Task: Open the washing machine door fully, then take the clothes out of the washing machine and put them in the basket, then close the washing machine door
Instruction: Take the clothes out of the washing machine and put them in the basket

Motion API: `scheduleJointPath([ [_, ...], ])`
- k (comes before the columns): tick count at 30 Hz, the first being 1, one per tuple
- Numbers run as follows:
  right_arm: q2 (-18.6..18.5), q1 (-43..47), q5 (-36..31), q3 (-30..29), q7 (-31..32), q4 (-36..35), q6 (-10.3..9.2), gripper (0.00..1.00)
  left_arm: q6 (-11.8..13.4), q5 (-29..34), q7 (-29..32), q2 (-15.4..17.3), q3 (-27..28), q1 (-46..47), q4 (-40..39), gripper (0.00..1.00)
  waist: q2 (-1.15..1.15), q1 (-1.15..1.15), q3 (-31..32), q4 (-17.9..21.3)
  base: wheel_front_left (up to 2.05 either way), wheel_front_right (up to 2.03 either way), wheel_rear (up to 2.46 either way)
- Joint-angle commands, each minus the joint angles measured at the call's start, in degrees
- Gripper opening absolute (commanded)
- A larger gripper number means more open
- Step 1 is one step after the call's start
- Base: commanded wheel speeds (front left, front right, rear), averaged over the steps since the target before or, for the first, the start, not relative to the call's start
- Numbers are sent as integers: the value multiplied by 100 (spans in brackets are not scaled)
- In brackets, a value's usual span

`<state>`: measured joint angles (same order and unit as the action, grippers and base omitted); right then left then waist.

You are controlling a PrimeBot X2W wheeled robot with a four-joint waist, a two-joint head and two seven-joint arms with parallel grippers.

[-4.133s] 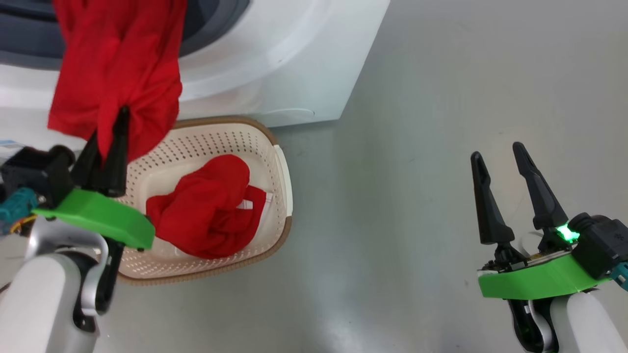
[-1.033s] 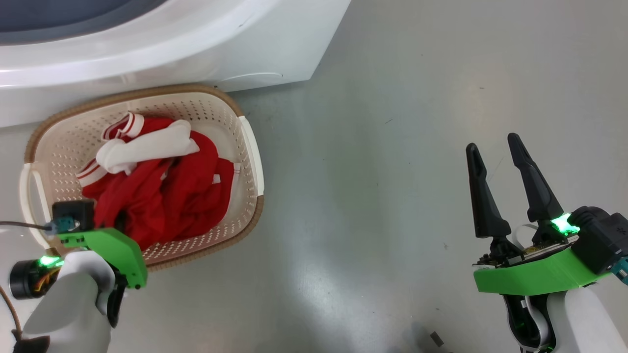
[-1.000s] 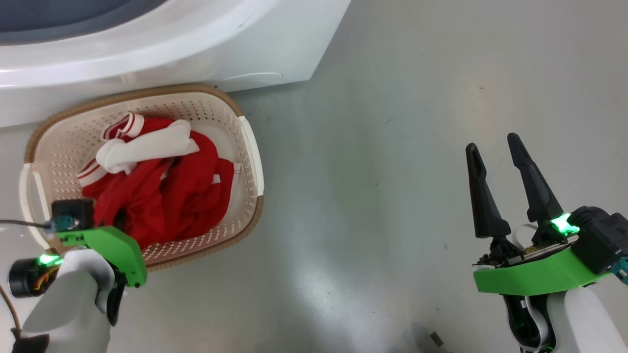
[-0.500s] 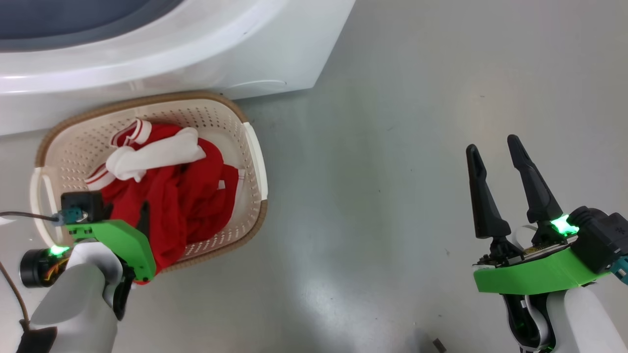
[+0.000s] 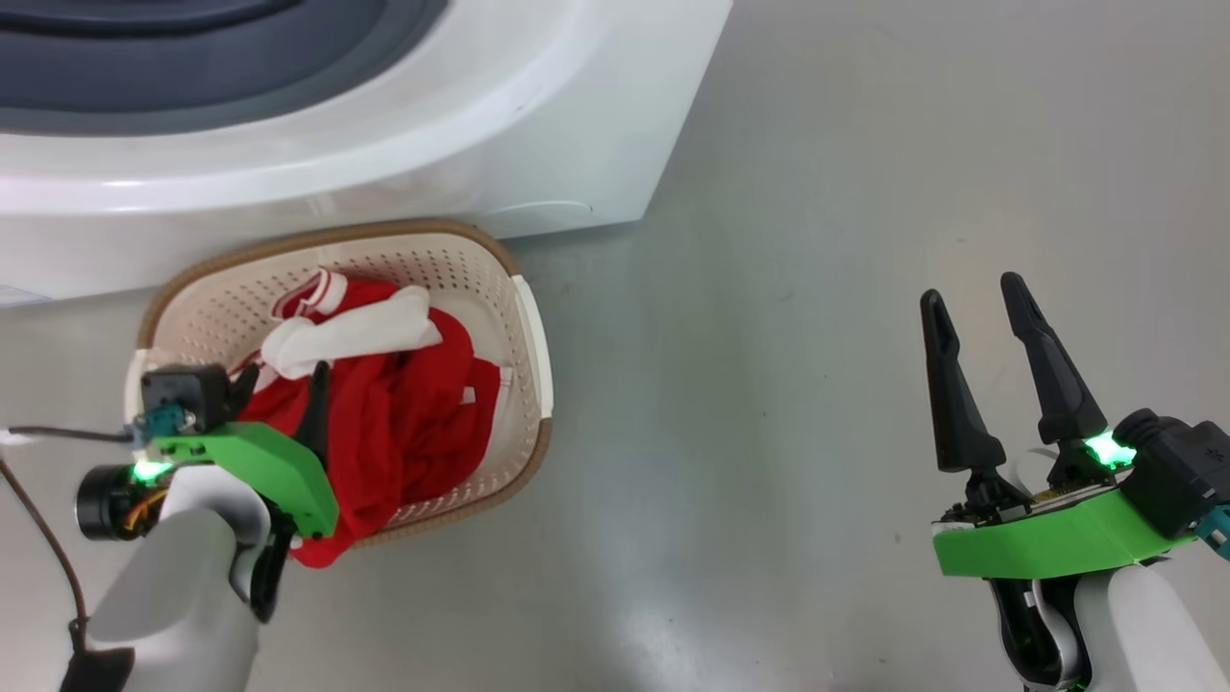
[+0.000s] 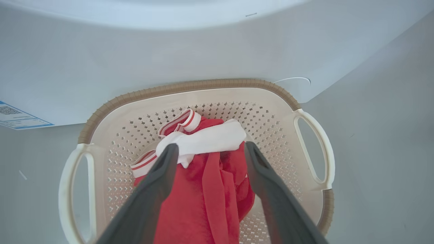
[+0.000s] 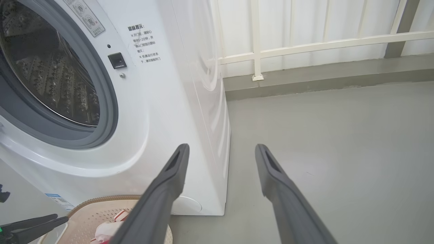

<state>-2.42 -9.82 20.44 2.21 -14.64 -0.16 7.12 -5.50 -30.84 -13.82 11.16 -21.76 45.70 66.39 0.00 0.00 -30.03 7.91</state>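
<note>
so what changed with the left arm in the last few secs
The left gripper, which had part of the clothes pinched up by the washing machine, lowered it into the basket and let go; it stands open over the pile, one fold hanging over the near rim. The right gripper stayed open over the floor.

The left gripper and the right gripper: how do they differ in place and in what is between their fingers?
The left gripper is over the basket; the right gripper is over the grey floor. Red clothes lie below the left gripper's fingers; nothing lies between either gripper's. Both are open.
</note>
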Motion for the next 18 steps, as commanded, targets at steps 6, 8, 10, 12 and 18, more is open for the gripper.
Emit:
scheduleJointPath([
  [6,-45,167,-147,23,-36,-70,36,100,263,-83,-113,188,294,-536,-778,100,0,0,352,-157,0,0,0],
  [8,-45,210,-273,-7,-36,-50,36,100,395,-49,-116,191,399,-808,-1330,100,0,0,501,-200,0,0,0],
  [10,-45,252,-338,-31,-36,-31,36,100,503,34,-116,209,455,-1040,-1757,100,0,0,600,-225,0,0,0],
  [12,-45,287,-390,-45,-36,-15,36,100,542,62,-117,198,533,-1292,-2169,100,0,0,701,-246,0,0,0],
  [18,-45,390,-492,-84,-36,71,36,100,627,252,-117,203,778,-2021,-3372,100,0,0,1013,-286,0,0,0],
])
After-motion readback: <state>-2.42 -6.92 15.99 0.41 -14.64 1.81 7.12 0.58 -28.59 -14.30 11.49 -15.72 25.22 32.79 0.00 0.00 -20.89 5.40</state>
